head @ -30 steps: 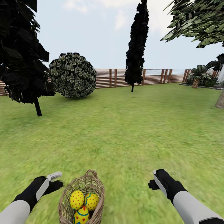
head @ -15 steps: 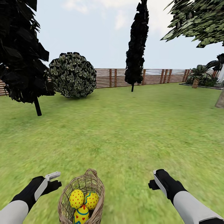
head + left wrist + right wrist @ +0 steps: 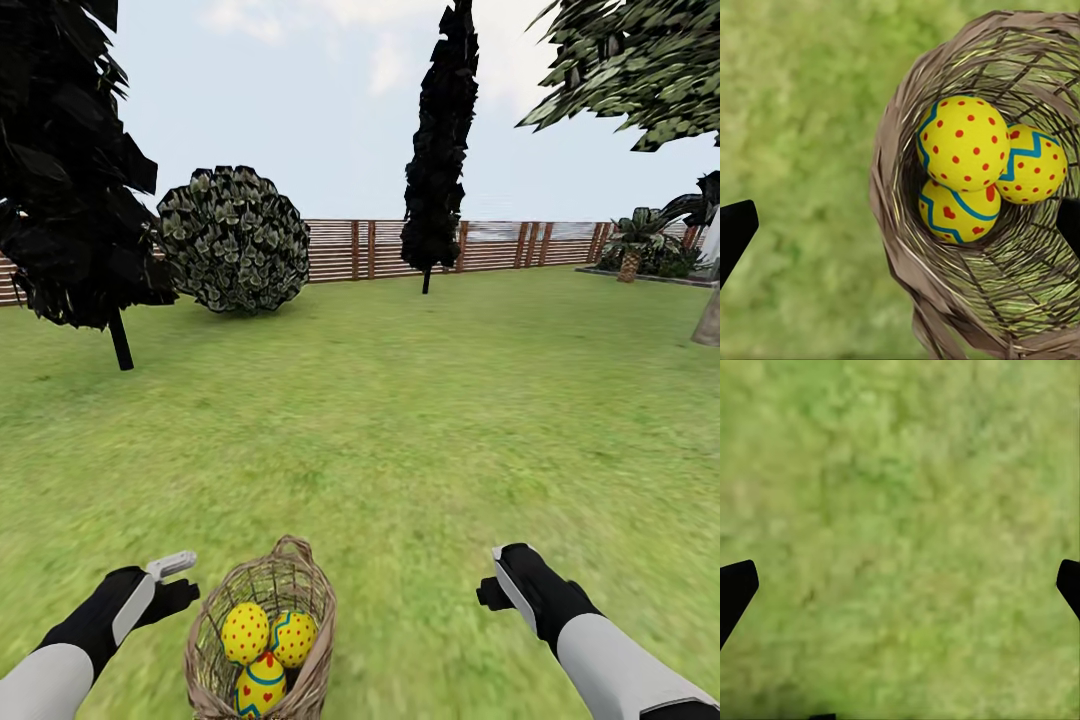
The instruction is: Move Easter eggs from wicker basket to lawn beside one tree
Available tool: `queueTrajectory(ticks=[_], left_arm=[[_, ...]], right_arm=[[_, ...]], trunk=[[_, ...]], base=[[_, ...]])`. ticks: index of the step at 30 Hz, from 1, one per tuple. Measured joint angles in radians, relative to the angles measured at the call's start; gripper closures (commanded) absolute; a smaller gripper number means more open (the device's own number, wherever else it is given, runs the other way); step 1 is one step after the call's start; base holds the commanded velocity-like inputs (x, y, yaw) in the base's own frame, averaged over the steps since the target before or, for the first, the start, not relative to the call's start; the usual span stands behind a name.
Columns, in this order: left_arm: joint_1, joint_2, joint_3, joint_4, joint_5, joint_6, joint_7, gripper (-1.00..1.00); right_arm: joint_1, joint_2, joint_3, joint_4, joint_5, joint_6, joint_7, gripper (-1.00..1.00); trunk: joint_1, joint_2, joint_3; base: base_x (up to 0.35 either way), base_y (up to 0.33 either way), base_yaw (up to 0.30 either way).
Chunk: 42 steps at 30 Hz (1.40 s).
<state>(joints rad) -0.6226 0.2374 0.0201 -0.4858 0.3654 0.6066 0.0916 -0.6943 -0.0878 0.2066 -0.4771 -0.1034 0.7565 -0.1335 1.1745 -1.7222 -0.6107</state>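
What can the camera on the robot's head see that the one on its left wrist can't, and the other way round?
Head view alone: sky, the wooden fence, a round shrub, dark cypresses, a leafy tree's trunk, and both arms with the left gripper and right gripper.

Left wrist view alone: a close look straight down at the zigzags and red hearts on the eggs.

Both: the wicker basket on the lawn with three Easter eggs inside.

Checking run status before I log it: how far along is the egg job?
Done: nothing yet. All three Easter eggs sit in the wicker basket on the lawn. In hand: nothing. The left gripper is open above the basket, and the right gripper is open over bare grass. Left: lift out each egg and set all three beside one tree, such as the trunk at the right edge.
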Motion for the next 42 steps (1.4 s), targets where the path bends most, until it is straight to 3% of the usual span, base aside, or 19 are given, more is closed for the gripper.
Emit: queueTrajectory(ticks=[24,35,42], left_arm=[[0.0,-0.004,-0.002,0.003,0.003,0.0,0.0,-1.0],[0.0,-0.029,-0.002,0.004,0.002,0.0,0.0,-1.0],[0.0,-0.03,-0.002,0.005,0.0,0.0,0.0,-1.0]], right_arm=[[0.0,0.001,0.001,0.0,0.0,0.0,0.0,-1.0],[0.0,0.0,0.001,0.0,0.0,0.0,0.0,-1.0],[0.0,0.0,0.0,0.0,0.0,0.0,0.0,-1.0]], trunk=[[0.092,-0.168,-0.075],[0.134,-0.245,-0.11],[0.161,-0.294,-0.132]], base=[[0.0,0.0,0.0],[0.0,0.0,0.0],[0.0,0.0,0.0]])
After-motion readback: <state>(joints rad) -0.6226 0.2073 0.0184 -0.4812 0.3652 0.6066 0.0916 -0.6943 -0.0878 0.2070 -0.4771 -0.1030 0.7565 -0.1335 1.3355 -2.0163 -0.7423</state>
